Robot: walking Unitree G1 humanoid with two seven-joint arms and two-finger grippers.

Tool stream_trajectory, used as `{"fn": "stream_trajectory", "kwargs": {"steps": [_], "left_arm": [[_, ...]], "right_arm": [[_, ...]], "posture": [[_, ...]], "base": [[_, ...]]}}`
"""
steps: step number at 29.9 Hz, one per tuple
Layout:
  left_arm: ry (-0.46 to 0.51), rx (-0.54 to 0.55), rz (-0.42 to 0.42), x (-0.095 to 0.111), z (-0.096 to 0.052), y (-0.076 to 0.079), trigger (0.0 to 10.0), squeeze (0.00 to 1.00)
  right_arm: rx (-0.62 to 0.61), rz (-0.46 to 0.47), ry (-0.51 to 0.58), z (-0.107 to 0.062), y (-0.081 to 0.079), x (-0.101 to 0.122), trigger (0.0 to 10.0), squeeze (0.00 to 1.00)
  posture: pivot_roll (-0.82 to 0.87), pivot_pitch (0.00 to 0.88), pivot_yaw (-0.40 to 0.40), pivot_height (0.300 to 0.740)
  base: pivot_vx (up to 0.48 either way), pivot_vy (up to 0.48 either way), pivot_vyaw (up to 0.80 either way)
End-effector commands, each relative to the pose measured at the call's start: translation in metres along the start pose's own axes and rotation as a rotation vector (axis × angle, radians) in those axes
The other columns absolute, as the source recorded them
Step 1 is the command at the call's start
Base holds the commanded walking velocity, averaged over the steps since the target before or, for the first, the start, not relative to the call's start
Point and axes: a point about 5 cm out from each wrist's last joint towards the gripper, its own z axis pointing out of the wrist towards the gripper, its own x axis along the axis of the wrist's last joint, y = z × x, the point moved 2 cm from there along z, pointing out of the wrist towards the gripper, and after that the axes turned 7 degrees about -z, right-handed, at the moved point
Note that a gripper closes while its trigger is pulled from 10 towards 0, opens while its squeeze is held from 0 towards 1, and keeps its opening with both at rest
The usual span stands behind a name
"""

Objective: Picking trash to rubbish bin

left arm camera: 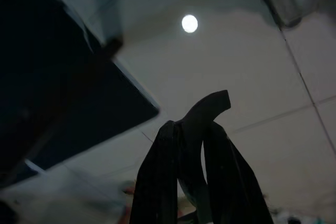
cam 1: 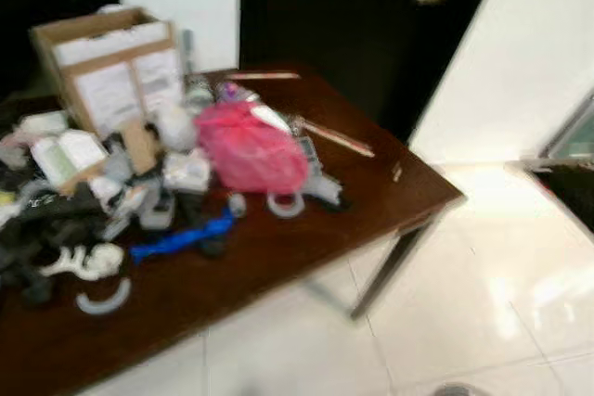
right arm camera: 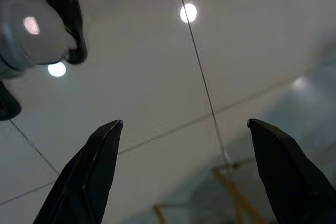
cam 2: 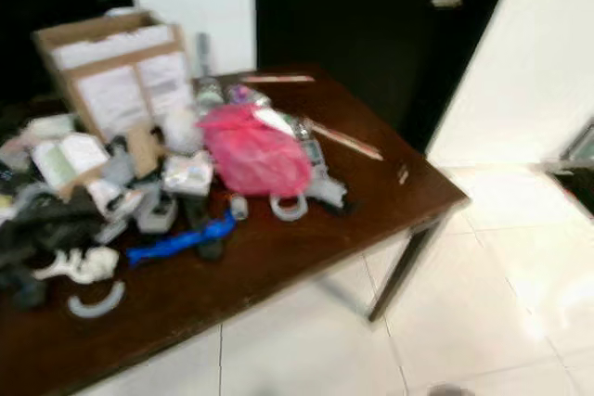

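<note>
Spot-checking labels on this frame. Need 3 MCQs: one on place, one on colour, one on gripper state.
1. Where does the cardboard box stand?
A. On the floor by the table leg
B. At the far left of the table, behind the clutter
C. At the table's right corner

2. What colour is the bag in the middle of the pile?
A. Pink
B. Green
C. Yellow

3. How do the right gripper's fingers stand?
A. Shut on a bottle
B. Shut on nothing
C. Spread apart, holding nothing

Key:
1 B: the cardboard box sits at the far left of the table, with the trash heaped in front of it.
2 A: the bag is plainly pink.
3 C: in the right wrist view the right gripper shows a wide gap between its fingertips, with only floor tiles seen through it.
</note>
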Motion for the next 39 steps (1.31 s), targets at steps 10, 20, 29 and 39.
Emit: {"fn": "stream_trajectory", "kwargs": {"steps": [10, 20, 29, 39], "left_arm": [[0.025, -0.116, -0.152, 0.001, 0.001, 0.018, 10.0, 0.0], [0.023, -0.137, -0.187, 0.004, 0.001, 0.026, 10.0, 0.0], [0.019, -0.149, -0.177, 0.0, 0.001, 0.032, 10.0, 0.0], [0.025, -0.156, -0.165, 0.005, 0.001, 0.036, 10.0, 0.0]], "right_arm": [[-0.007, -0.028, -0.005, 0.0, 0.004, -0.001, 10.0, 0.0], [-0.002, -0.007, 0.005, 0.0, 0.004, 0.0, 10.0, 0.0], [-0.003, -0.016, 0.008, 0.0, 0.005, 0.0, 10.0, 0.0], [-0.001, -0.023, 0.012, 0.0, 0.004, 0.002, 10.0, 0.0]], "posture": [[0.08, 0.082, -0.036, 0.74], [0.08, 0.088, -0.038, 0.74], [0.07, 0.082, -0.039, 0.74], [0.07, 0.078, -0.043, 0.74]], "base": [[0.0, 0.0, -0.78], [0.078, -0.19, -0.16], [0.258, -0.402, 0.0], [0.258, -0.402, 0.0]]}}
